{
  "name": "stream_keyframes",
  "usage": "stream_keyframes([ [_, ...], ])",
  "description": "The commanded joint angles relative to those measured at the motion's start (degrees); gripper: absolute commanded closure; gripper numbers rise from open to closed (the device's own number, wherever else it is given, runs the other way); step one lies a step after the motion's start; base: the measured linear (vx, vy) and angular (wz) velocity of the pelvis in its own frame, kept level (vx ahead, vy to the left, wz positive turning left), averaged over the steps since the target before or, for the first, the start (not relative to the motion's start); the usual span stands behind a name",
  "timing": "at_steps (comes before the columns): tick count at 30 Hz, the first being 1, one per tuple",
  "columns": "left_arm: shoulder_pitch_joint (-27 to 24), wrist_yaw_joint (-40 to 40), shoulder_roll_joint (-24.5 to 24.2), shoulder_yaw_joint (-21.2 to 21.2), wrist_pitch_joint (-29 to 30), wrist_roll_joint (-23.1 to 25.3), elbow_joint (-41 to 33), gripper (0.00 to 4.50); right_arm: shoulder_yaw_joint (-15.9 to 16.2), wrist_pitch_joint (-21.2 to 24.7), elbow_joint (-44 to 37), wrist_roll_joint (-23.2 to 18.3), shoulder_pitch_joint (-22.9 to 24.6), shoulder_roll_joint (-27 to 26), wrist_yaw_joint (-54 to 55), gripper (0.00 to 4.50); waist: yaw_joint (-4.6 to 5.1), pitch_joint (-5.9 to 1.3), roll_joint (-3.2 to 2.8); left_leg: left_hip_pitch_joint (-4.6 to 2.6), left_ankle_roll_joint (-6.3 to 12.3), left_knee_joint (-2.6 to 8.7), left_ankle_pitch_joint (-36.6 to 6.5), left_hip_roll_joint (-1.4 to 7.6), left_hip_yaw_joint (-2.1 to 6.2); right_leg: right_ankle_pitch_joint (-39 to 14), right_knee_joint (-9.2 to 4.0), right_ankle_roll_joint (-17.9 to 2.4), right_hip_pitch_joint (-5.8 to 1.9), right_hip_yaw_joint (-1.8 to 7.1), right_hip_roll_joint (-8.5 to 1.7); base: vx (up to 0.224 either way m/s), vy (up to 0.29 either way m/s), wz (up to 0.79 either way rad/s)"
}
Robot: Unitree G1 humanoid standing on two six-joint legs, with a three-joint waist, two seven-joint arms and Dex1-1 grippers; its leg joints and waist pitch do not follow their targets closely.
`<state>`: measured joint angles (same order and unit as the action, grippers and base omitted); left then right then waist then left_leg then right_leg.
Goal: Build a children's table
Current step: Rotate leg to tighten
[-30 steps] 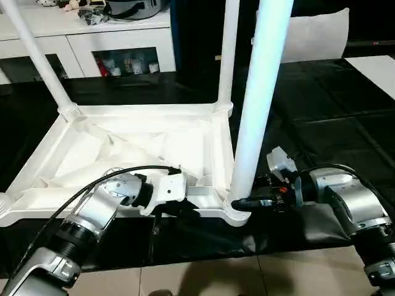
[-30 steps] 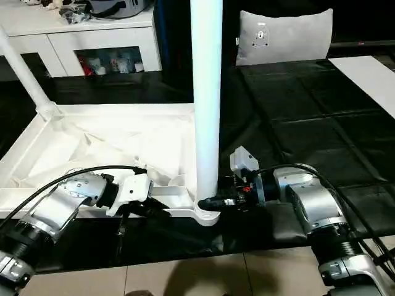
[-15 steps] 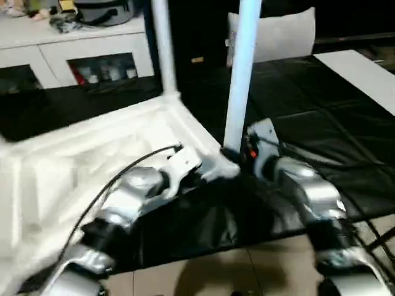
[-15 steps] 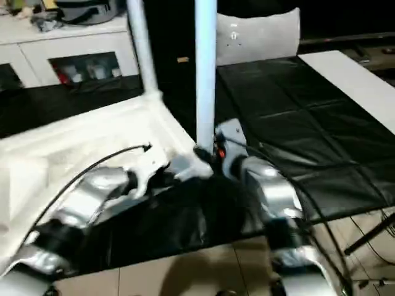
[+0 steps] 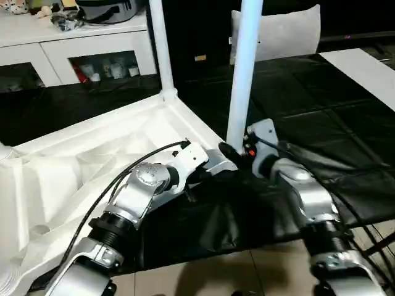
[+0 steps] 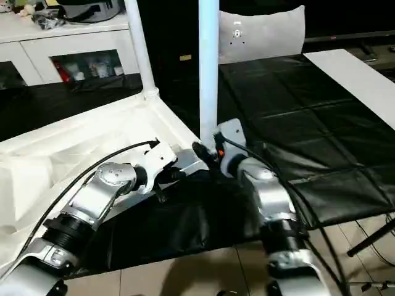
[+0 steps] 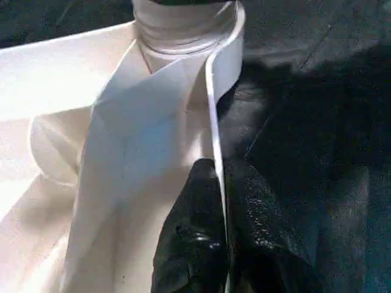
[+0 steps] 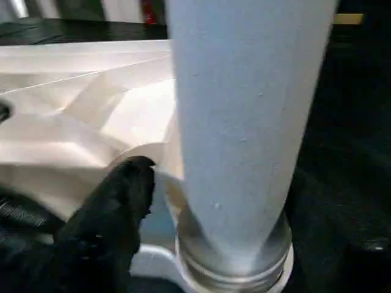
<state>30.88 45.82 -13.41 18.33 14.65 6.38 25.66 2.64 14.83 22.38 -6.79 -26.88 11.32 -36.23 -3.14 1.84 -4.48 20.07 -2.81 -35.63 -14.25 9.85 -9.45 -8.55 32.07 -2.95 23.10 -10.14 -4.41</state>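
The white tabletop (image 5: 92, 166) lies upside down on the black mat, ribbed underside up. Three white legs stand upright in its corner sockets: one at the far corner (image 5: 157, 43), one at the near right corner (image 5: 244, 74), one at the far left, out of view now. My left gripper (image 7: 221, 177) is shut on the tabletop's raised rim (image 7: 214, 110), just short of that near corner socket (image 7: 183, 24). At the base of the near leg (image 8: 244, 122) sits my right gripper (image 5: 233, 148). Its visible black finger (image 8: 116, 207) stands a little off the leg, so it is open.
A grey cushion (image 5: 284, 31) leans at the back right. A white cabinet (image 5: 74, 43) with clutter stands at the back left. A white board (image 5: 364, 68) lies at the right edge. Black mat (image 5: 321, 111) covers the table I work at, with tiled floor (image 5: 216, 271) in front.
The view has shifted and the tabletop now lies turned at an angle, both grippers still at its near right corner. My right gripper has loosened from the leg's base.
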Motion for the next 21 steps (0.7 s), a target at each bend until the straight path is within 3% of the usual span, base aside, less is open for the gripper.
stream_keyframes([
  [1,-0.77,5.82,-3.20,0.76,-5.84,-0.62,-0.62,4.50,1.62,-2.64,-3.60,-2.05,1.23,2.70,-8.17,0.83,-0.40,-3.87,0.50,0.58,7.44,3.68,-0.89,3.30,1.50,-16.74,-3.76,-2.00,-4.20,4.10,-5.53,0.000,0.000,0.00],
  [8,-1.74,15.85,-9.03,2.71,-11.25,-2.28,-1.13,4.50,2.62,-3.19,-5.15,-3.96,1.70,11.14,-21.36,0.11,-1.10,-3.69,0.42,0.25,7.41,3.86,-1.84,3.80,1.48,-17.99,-3.66,-2.55,-3.85,4.23,-5.43,0.000,0.000,0.00],
  [12,-0.80,20.12,-10.79,3.19,-15.33,-2.93,0.43,4.50,4.78,-4.44,-5.18,-4.60,1.17,15.44,-29.74,0.11,-2.41,-3.84,0.55,0.34,7.73,3.67,-1.04,3.67,1.23,-17.17,-3.52,-2.99,-3.92,4.23,-5.41,0.000,0.000,0.00],
  [16,-0.64,24.34,-11.78,3.93,-17.03,-3.93,0.24,4.50,5.19,-4.00,-4.42,-6.19,-0.01,16.40,-34.40,0.11,-2.81,-3.95,0.56,0.33,7.80,3.67,-0.39,3.98,1.37,-16.56,-3.26,-3.38,-3.83,4.24,-5.48,0.000,0.000,0.00],
  [17,-0.83,26.83,-12.36,4.73,-17.51,-4.42,-0.48,4.50,5.82,-2.78,-4.14,-7.40,-0.43,16.82,-37.74,0.27,-3.03,-3.93,1.01,0.32,7.92,3.74,-0.58,3.94,1.33,-17.03,-3.25,-3.43,-3.91,4.18,-5.49,0.000,0.000,0.00],
  [19,-0.94,27.54,-12.54,4.99,-17.64,-4.65,-0.77,4.50,6.22,-2.74,-3.83,-7.85,-0.62,16.96,-39.07,0.27,-3.35,-3.91,0.76,0.22,7.90,3.70,-0.52,4.07,1.28,-17.72,-3.27,-3.45,-3.72,4.30,-5.54,0.000,0.000,0.00],
  [21,-0.95,28.01,-12.61,5.09,-18.01,-4.80,-0.77,4.50,6.65,-2.75,-3.12,-8.61,-0.94,17.01,-40.94,0.55,-3.78,-3.90,0.80,0.10,7.56,3.73,-0.44,4.21,1.26,-17.88,-3.25,-3.69,-3.59,4.36,-5.57,0.000,0.000,0.00],
])
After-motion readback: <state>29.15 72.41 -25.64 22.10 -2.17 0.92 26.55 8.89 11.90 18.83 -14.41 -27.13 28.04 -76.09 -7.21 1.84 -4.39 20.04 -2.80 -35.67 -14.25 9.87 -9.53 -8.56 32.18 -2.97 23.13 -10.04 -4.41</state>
